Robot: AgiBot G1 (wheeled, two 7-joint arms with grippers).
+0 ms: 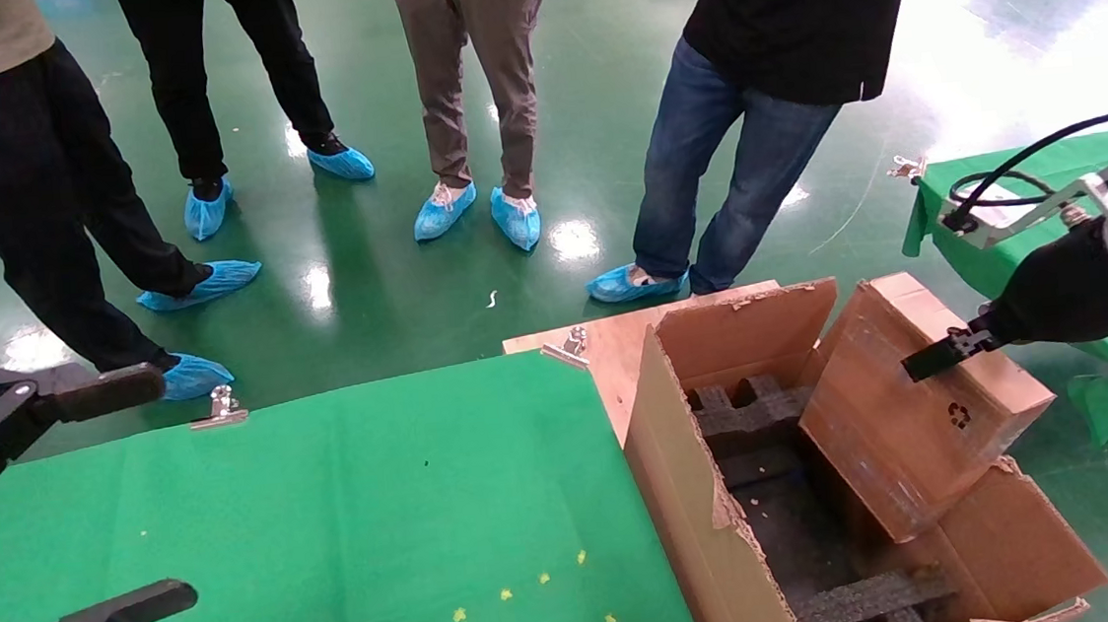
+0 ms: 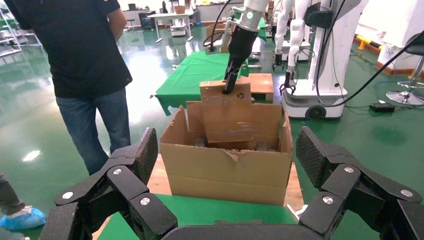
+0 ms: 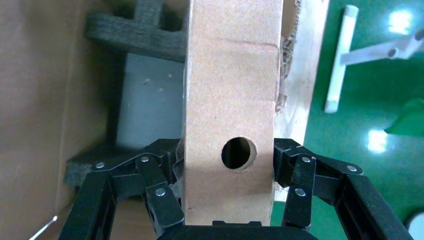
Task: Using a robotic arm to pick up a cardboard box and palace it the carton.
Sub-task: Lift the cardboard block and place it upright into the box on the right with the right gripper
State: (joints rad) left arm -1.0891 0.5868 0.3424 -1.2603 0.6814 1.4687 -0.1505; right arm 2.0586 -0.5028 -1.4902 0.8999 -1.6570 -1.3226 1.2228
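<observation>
At the right of the head view the right gripper (image 1: 934, 360) clamps the cardboard box (image 1: 917, 401), one finger on each broad face, as the right wrist view shows around the round hole (image 3: 239, 153). The box hangs tilted over the open carton (image 1: 697, 497), its lower end dipping inside above the black foam inserts (image 1: 750, 414). The left gripper (image 1: 46, 509) sits wide open and holding nothing at lower left, over the green table cover (image 1: 334, 526).

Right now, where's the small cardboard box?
In the head view the cardboard box is on the robot's right, clamped in the right gripper and tilted, its lower end dipping into the open carton among the black foam inserts.
</observation>
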